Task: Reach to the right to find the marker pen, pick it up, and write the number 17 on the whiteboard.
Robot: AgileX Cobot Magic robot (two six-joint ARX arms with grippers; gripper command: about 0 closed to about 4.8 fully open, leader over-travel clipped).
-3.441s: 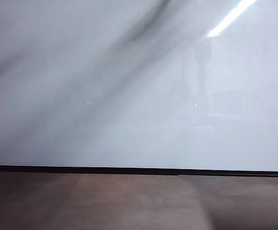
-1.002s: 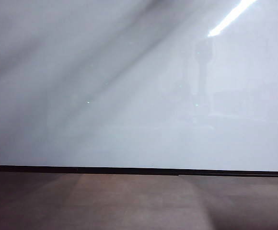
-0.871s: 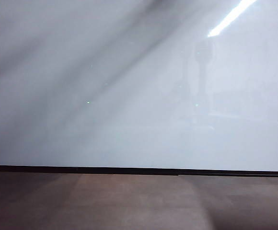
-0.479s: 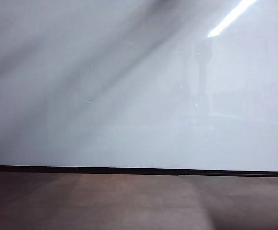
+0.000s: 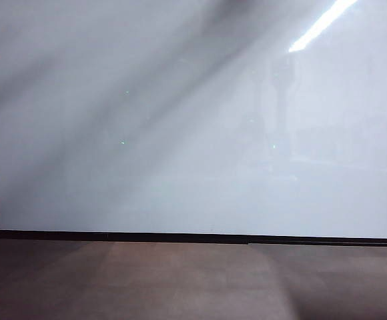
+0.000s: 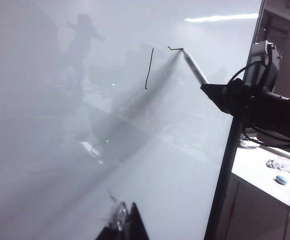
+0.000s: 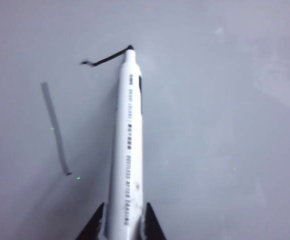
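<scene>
Now right gripper (image 7: pixel 120 220) clamped on marker pen (image 7: pixel 127 145), tip touching whiteboard (image 5: pixel 180 133), left gripper (image 6: pixel 125 225) fingers together.

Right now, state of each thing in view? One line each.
whiteboard: upright; one finished vertical stroke and a short stroke just begun beside it.
marker pen: uncapped, held by the right gripper, tip on the whiteboard at the end of the short stroke.
right gripper: jaws shut on the marker pen.
left gripper: off the whiteboard, holding nothing visible; open or shut unclear.
</scene>
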